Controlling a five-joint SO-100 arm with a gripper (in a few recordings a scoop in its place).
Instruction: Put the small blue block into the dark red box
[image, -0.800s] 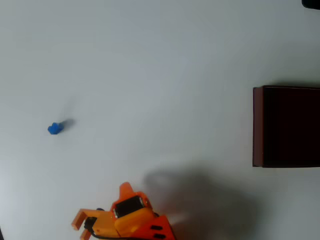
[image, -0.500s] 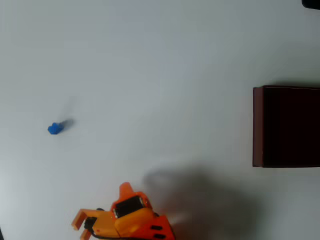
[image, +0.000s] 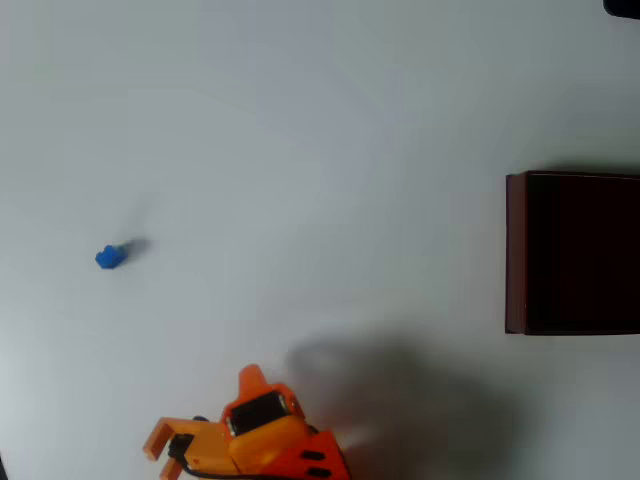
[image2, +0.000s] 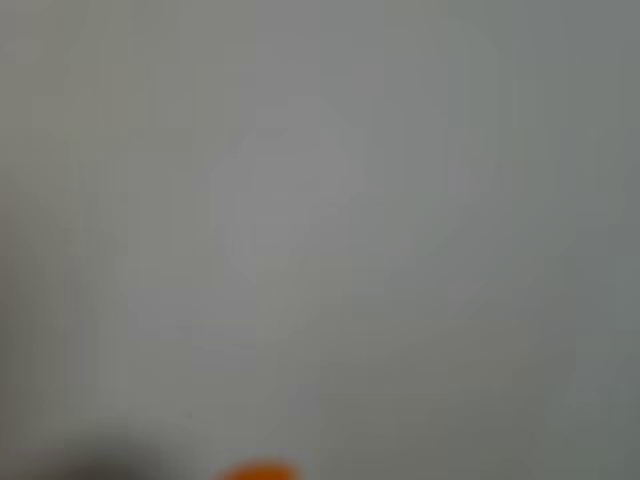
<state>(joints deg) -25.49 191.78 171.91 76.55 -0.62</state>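
Note:
In the overhead view the small blue block (image: 110, 257) lies alone on the pale table at the left. The dark red box (image: 515, 252) stands at the right edge, its nearly black inside facing up and cut off by the frame. My orange gripper (image: 200, 408) is at the bottom edge, below and to the right of the block and well apart from it. Its jaws are spread wide, one tip pointing up and the other to the left, with nothing between them. The wrist view is a blurred grey surface with an orange sliver (image2: 258, 470) at the bottom.
A wide stretch of bare white table (image: 330, 150) lies between block and box. The arm casts a soft shadow (image: 400, 400) to the right of the gripper. A dark object (image: 625, 6) clips the top right corner.

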